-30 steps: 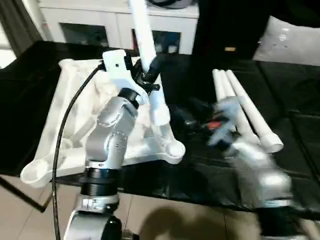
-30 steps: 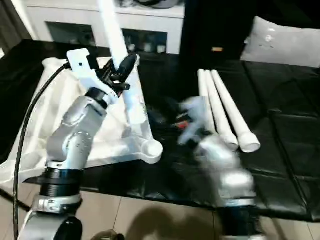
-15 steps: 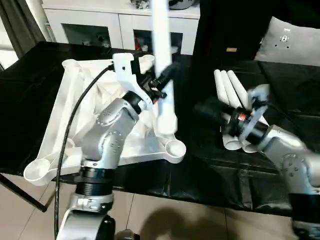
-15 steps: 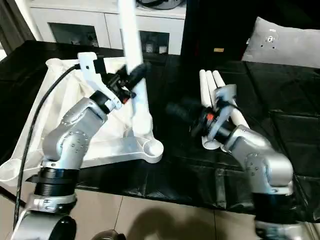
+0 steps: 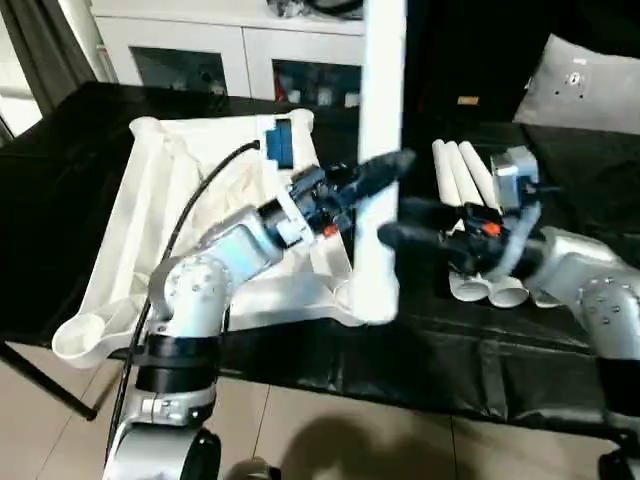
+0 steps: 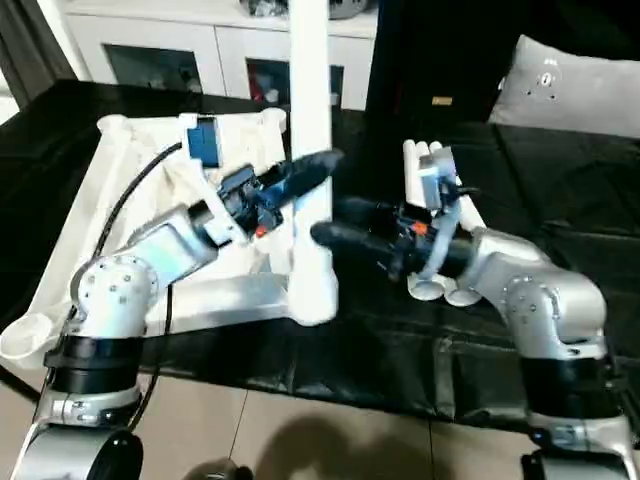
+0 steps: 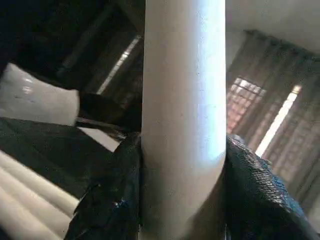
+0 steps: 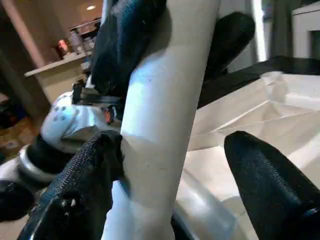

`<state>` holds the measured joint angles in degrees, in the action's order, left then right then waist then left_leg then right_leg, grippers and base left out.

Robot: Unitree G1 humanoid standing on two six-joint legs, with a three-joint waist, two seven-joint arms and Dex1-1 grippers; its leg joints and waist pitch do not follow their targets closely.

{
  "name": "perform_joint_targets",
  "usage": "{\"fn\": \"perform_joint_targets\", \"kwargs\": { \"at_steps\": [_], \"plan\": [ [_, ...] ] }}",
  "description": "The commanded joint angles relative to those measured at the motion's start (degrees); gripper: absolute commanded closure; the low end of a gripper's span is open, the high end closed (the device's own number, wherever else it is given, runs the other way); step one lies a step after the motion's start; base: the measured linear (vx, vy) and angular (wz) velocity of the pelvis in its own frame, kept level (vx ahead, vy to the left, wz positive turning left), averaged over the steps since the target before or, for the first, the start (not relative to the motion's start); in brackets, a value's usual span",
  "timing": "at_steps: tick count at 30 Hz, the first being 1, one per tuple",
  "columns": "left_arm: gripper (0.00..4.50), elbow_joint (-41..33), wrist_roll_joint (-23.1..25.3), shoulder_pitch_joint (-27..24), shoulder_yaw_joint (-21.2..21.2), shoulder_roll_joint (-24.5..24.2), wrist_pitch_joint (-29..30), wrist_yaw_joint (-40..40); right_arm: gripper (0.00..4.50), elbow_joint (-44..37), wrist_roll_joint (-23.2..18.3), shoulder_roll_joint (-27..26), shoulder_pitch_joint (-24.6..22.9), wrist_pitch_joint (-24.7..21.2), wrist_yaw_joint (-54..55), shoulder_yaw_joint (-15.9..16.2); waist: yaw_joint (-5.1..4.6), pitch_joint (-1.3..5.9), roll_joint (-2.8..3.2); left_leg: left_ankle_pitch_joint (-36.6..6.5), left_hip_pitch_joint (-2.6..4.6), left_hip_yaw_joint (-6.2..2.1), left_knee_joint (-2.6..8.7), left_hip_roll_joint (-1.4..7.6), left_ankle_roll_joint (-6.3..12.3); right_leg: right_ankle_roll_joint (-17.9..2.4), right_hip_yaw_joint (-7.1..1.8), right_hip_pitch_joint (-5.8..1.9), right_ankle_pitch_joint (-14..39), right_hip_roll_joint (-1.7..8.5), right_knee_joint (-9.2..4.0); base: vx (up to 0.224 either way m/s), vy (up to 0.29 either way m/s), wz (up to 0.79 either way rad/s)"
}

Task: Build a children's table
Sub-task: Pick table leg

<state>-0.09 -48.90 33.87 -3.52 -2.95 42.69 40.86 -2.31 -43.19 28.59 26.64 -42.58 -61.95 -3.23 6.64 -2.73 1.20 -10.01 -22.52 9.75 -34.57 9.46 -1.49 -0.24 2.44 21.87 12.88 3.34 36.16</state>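
The white table top lies upside down on the black table, ribs and round corner sockets facing up. My left gripper is shut on one white tapered leg, holding it upright with its wide end well above the table, in front of the near right corner socket. In the left wrist view both black fingers press against that leg. My right gripper is open, one finger on either side of the leg's lower part; one finger stands clear of it. Three more legs lie side by side on the right.
A white cabinet stands behind the table and a grey cushion lies at the back right. The black table cover ends at the front edge near my arms, with tiled floor below.
My left gripper has carried the leg to the right and set it more upright by the near right socket. My right gripper has reached left from the lying legs to straddle it.
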Motion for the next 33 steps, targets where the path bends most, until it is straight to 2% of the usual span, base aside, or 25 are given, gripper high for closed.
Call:
{"fn": "perform_joint_targets", "kwargs": {
  "at_steps": [1, 4, 9, 13, 21, 26, 27, 30, 33],
  "plan": [
    [2.64, -2.33, -1.40, 0.66, 0.62, -0.31, 0.70, 1.62, 0.92, -1.64, -0.69, 0.91, -0.31, -1.14, -1.22, 0.84, 0.18, 3.58, -0.94, -5.54, 1.12, -1.01, 3.38, 3.39, 2.93, -13.27, -2.41, -2.72, 3.17, 4.80, -4.23, 0.000, 0.000, 0.00],
    [2.64, -3.47, -2.35, 0.85, 1.14, -0.83, 0.52, 4.61, 0.92, -2.07, -0.74, 1.62, -0.47, -1.79, -2.67, 1.93, 0.24, 3.65, -0.73, -5.30, 1.14, -1.07, 3.39, 3.39, 2.57, -12.91, -2.43, -2.76, 3.14, 4.78, -4.20, 0.000, 0.000, 0.00],
    [2.64, -4.01, -3.27, 0.95, 1.83, -1.09, 0.99, 6.73, 0.92, -2.65, 0.52, 2.38, -0.98, -1.23, -4.36, 4.28, 0.13, 3.63, -0.75, -5.38, 1.13, -1.03, 3.38, 3.36, 2.55, -13.21, -2.43, -2.75, 2.48, 4.71, -4.19, 0.000, 0.000, 0.00],
    [2.64, -4.29, -2.91, 0.93, 2.70, -1.29, 0.61, 8.15, 0.92, -3.20, 0.31, 2.26, -0.92, -1.75, -4.88, 4.96, 0.14, 3.65, -0.75, -5.54, 1.14, -1.04, 3.40, 3.39, 2.42, -13.14, -2.46, -2.74, 2.67, 4.73, -4.21, 0.000, 0.000, 0.00],
    [2.64, -6.45, 1.08, -0.01, 6.39, -1.93, -4.81, 13.18, 0.92, -3.85, -0.41, 2.85, -0.89, -2.51, -6.95, 6.48, 0.16, 3.69, -0.79, -4.95, 1.15, -1.10, 3.40, 3.51, 2.95, -13.29, -2.46, -2.78, 1.46, 4.77, -4.11, 0.000, 0.000, 0.00],
    [2.64, -6.26, 1.36, 0.04, 7.36, -2.58, -4.92, 14.71, 0.92, -3.98, 0.45, 3.39, -0.78, -1.91, -8.03, 7.42, 0.12, 3.65, -0.76, -5.68, 1.20, -1.06, 3.40, 3.49, 2.34, -13.21, -2.47, -2.78, 2.66, 4.78, -4.16, 0.000, 0.000, 0.00],
    [2.64, -6.23, 1.91, 0.02, 8.06, -2.93, -5.32, 15.53, 1.22, -3.95, 0.24, 3.29, -0.61, -2.02, -8.17, 7.37, 0.12, 3.65, -0.77, -5.78, 1.19, -1.03, 3.41, 3.46, 2.38, -13.21, -2.48, -2.75, 2.87, 4.78, -4.16, 0.000, 0.000, 0.00],
    [2.64, -6.26, 2.87, -0.12, 9.10, -3.35, -6.23, 16.61, 1.35, -3.94, -0.27, 3.11, -0.38, -2.26, -8.23, 7.32, 0.10, 3.70, -0.77, -5.24, 1.14, -1.08, 3.37, 3.47, 2.64, -13.21, -2.46, -2.78, 1.93, 4.74, -4.07, 0.000, 0.000, 0.00],
    [2.64, -6.19, 3.72, -0.26, 9.80, -3.57, -7.31, 17.24, 1.69, -4.14, -0.67, 3.24, -0.39, -2.48, -8.73, 7.63, 0.12, 3.72, -0.72, -5.33, 1.17, -1.05, 3.36, 3.48, 2.71, -13.50, -2.46, -2.78, 1.77, 4.75, -4.05, 0.000, 0.000, 0.00]
  ]
}}
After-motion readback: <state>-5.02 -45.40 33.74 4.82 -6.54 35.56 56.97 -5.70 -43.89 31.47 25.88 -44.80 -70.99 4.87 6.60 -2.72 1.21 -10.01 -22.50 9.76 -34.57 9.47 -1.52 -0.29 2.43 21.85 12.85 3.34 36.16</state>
